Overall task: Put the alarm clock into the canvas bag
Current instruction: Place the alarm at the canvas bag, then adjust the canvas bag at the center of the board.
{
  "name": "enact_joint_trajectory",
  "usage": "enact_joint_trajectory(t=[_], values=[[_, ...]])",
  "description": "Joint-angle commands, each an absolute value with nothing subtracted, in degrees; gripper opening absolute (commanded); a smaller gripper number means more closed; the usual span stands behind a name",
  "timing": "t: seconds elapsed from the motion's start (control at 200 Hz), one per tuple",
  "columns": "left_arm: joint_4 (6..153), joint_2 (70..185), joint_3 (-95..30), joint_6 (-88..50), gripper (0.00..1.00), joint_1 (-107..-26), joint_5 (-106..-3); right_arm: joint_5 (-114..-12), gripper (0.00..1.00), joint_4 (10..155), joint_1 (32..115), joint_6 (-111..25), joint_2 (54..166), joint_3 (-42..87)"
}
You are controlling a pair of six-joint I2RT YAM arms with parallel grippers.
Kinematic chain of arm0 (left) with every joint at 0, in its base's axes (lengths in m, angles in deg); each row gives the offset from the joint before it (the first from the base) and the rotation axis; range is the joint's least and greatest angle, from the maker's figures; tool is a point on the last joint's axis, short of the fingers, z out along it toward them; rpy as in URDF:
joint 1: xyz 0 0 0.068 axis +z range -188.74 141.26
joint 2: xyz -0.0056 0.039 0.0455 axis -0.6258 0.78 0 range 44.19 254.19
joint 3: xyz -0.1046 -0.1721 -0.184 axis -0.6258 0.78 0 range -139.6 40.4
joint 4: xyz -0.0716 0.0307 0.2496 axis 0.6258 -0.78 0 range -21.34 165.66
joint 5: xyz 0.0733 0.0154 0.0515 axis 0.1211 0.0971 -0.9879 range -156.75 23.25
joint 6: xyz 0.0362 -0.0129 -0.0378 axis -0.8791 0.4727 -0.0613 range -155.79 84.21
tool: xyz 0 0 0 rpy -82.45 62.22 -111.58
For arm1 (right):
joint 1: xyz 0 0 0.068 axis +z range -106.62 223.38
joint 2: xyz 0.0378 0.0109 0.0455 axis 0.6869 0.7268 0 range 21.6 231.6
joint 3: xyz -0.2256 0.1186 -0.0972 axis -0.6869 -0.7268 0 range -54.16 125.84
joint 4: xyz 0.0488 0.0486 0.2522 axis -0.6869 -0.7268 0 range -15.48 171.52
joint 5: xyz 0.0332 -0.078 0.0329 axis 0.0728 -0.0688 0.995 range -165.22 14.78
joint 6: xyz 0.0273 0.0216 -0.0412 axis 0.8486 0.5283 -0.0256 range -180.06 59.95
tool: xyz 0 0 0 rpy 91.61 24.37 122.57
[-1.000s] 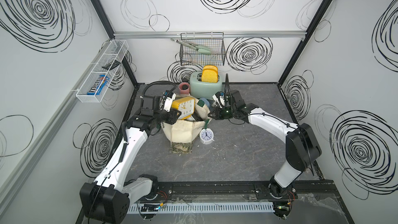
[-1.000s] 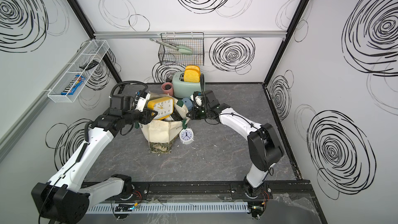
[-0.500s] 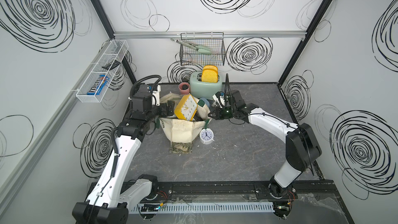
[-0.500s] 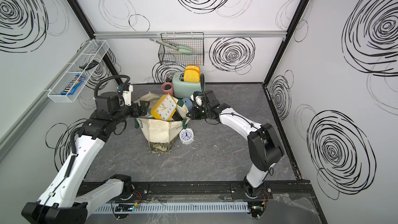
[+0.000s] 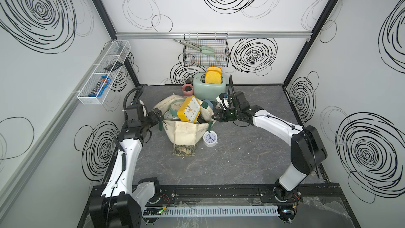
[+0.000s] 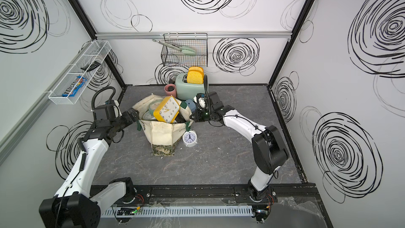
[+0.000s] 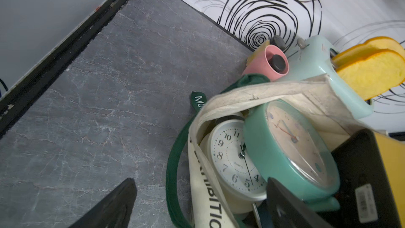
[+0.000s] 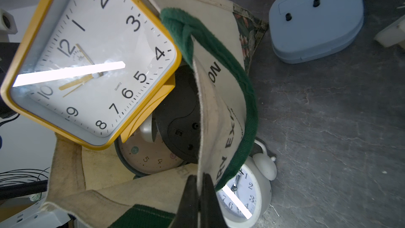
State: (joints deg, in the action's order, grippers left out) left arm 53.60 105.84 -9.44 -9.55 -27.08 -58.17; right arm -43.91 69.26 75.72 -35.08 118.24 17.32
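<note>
**Inspector:** Near side?
**Operator:** A white alarm clock [image 5: 210, 138] stands on the table [image 5: 241, 163], just beside the canvas bag [image 5: 186, 133].
**Inspector:** Grippers?
**Operator:** The left gripper [image 5: 159, 118] has its fingers spread, holding nothing. The right gripper [image 8: 198, 178] is clenched on the bag's rim.
**Inspector:** Clock location?
**Operator:** The yellow alarm clock [image 5: 189, 109] lies tilted in the bag's mouth, protruding above the rim.

Mouth of canvas bag [image 5: 186, 132]: blocked by tilted yellow clock [image 5: 189, 111]. Around the bag, toaster [image 5: 208, 87] and pink cup [image 5: 187, 89] obstruct at 12 o'clock, white clock [image 5: 210, 138] at 4 o'clock. Open bench [image 5: 219, 167] at 6 o'clock.
</note>
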Motion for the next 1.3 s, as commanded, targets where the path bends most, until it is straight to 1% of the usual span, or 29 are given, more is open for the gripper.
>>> enact_joint_trajectory(t=[0.0, 0.04, 0.085, 0.12, 0.17, 0.2, 0.225, 0.265, 0.28, 0.3, 0.405, 0.415, 0.545, 0.615, 0.73, 0.81, 0.901, 1.021, 1.121, 1.291], values=[[60.0, 108.3, -8.6, -7.0, 0.98, -25.8, -56.1, -45.3, 0.0, 70.8, 74.7, -37.3, 116.8, 19.9], [61.1, 109.1, -8.4, -6.7, 1.0, -25.8, -56.1, -44.7, 0.0, 70.4, 74.7, -37.5, 117.2, 20.4], [62.5, 110.3, -8.2, -6.5, 0.94, -25.8, -55.3, -44.2, 0.0, 69.8, 74.8, -37.7, 117.5, 21.3], [63.2, 111.3, -8.3, -6.3, 0.86, -25.8, -54.6, -44.2, 0.0, 69.2, 74.8, -37.8, 117.8, 21.9], [64.5, 112.3, -8.3, -6.4, 0.68, -26.1, -52.7, -44.2, 0.0, 68.9, 75.1, -38.0, 117.9, 22.5], [65.2, 112.6, -8.2, -6.5, 0.6, -26.4, -51.6, -44.2, 0.0, 69.0, 75.2, -38.2, 117.8, 22.6], [65.4, 112.8, -8.2, -6.6, 0.56, -26.8, -51.1, -44.2, 0.0, 69.0, 75.3, -38.3, 117.8, 22.7], [65.3, 112.7, -8.4, -6.7, 0.54, -27.6, -50.9, -43.9, 0.0, 68.6, 75.5, -38.6, 117.8, 23.3], [65.5, 112.5, -8.5, -6.8, 0.51, -28.0, -50.9, -43.7, 0.0, 68.5, 75.6, -38.7, 117.8, 23.5], [65.7, 112.1, -8.4, -7.0, 0.46, -28.6, -50.7, -43.6, 0.0, 68.4, 75.8, -38.8, 117.7, 23.9], [65.8, 109.7, -9.0, -7.1, 0.05, -32.2, -48.9, -43.3, 0.0, 67.9, 76.9, -38.9, 117.5, 26.0], [65.7, 109.4, -9.1, -7.1, 0.0, -32.6, -49.0, -43.3, 0.0, 67.8, 77.1, -39.0, 117.5, 26.2], [61.2, 105.1, -12.6, -8.2, 0.0, -38.1, -54.7, -43.8, 0.0, 67.2, 79.7, -38.9, 117.9, 31.0], [59.3, 103.3, -15.4, -8.5, 0.0, -39.8, -57.3, -44.3, 0.0, 66.1, 81.3, -38.6, 118.6, 35.0], [57.5, 102.4, -20.1, -8.3, 0.0, -40.7, -58.1, -45.5, 0.0, 62.7, 84.3, -39.2, 121.3, 43.7], [56.3, 103.5, -23.5, -8.6, 0.0, -41.9, -57.9, -44.5, 0.0, 60.7, 84.2, -39.3, 122.8, 48.0], [54.9, 103.7, -25.2, -9.2, 0.0, -39.4, -58.3, -44.4, 0.0, 59.0, 82.3, -39.6, 123.3, 49.0], [55.0, 102.3, -23.0, -7.9, 0.0, -31.1, -54.5, -45.6, 0.0, 58.9, 81.3, -39.9, 122.2, 47.3], [56.3, 100.8, -21.2, -7.2, 0.0, -30.6, -54.5, -46.7, 0.0, 58.0, 80.9, -40.6, 121.7, 46.2], [57.4, 100.0, -19.4, -5.4, 0.0, -27.3, -54.5, -47.9, 0.0, 58.8, 79.4, -40.5, 120.1, 43.9]])
